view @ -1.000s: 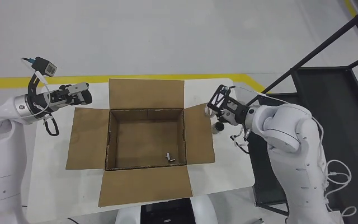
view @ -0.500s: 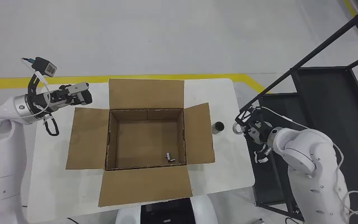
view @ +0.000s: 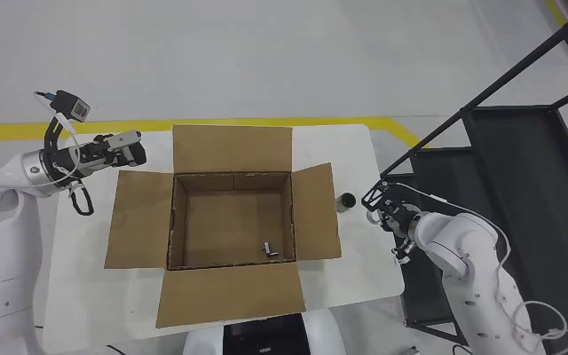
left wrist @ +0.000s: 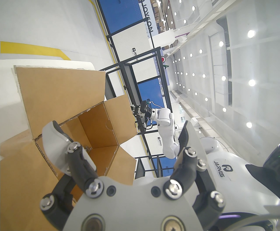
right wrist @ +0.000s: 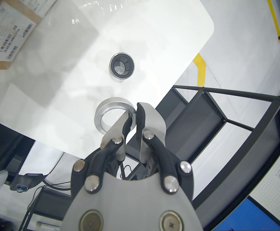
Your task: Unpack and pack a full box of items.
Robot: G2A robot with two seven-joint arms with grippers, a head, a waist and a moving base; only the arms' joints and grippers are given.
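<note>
Barcode labels [right wrist: 13, 32] on box flap [right wrist: 30, 14]: print too small to read. Logo print on wall panel [left wrist: 133, 41] and blue banner [left wrist: 142, 13]. Coded sticker [view: 80, 109] on camera [view: 64, 99], 10 o'clock of box [view: 232, 180]: unreadable.

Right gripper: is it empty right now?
No, the right gripper is shut on the rim of the metal ring.

The box [view: 231, 226] gapes upward, its four flaps spread flat; a small part [view: 270, 251] lies in its near right corner. A dark cylinder [view: 345, 202] stands just beside the right flap. Near it, at the table [view: 364, 266] edge, the right gripper [right wrist: 134, 114] pinches a metal ring [right wrist: 113, 117], and a black rack [view: 524, 177] borders that side.
</note>
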